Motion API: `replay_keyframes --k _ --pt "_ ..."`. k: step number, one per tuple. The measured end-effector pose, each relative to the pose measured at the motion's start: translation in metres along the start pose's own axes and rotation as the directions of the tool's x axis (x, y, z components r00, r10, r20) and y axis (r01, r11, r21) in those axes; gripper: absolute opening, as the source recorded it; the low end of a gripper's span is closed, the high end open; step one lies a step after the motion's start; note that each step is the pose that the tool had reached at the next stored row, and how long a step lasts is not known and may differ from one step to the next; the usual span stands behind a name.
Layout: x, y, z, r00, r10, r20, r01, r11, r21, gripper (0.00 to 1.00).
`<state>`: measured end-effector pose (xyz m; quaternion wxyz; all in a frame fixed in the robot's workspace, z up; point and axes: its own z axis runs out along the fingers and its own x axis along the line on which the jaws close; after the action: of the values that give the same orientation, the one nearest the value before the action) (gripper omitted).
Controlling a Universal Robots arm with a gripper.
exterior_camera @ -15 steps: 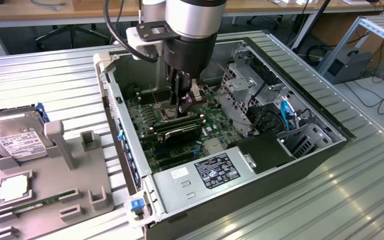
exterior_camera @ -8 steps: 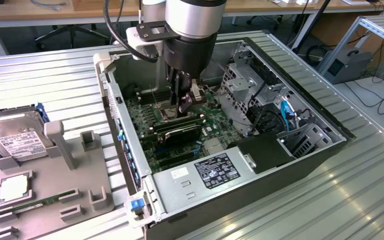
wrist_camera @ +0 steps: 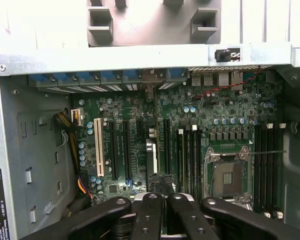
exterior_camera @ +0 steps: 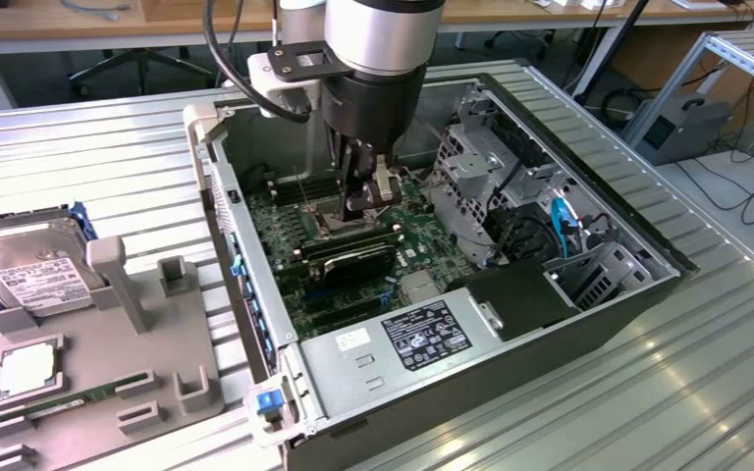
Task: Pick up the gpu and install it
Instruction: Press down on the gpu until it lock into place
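**Robot arm reaching down into an open computer case, fingers closed near the gpu**

A single robot arm hangs almost straight down from the top of the exterior view, its silver and black wrist pointing into an open computer case (exterior_camera: 482,294) that lies on its side on a ribbed metal counter (exterior_camera: 691,392). The gripper (exterior_camera: 374,192) sits low inside the case, just above the green motherboard (exterior_camera: 301,228).

In the wrist view the black fingers (wrist_camera: 151,212) are drawn together, nearly touching, near the gpu (wrist_camera: 150,150), a thin card seen edge-on. The card stands upright among the long black expansion slots, its far end reaching the row of rear slot openings. Whether it is fully seated cannot be told.

To one side of the card lies the empty processor socket (wrist_camera: 229,175); a white slot (wrist_camera: 98,154) lies to the other.

At the exterior view's left, a grey fixture tray (exterior_camera: 129,363) rests on the counter. It holds a silver hard drive (exterior_camera: 24,270) and a green memory stick (exterior_camera: 56,404).
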<state>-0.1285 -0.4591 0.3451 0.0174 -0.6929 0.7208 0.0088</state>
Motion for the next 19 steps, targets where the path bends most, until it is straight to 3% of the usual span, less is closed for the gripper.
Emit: replay_keyframes --k 6,19 --pt "0.0003 0.0001 0.0073 1.0 0.0 -0.0041 0.0 1.0 0.0 0.11" --pt "0.0003 0.0001 0.0083 1.0 0.0 -0.004 0.0 1.0 0.0001 0.11"
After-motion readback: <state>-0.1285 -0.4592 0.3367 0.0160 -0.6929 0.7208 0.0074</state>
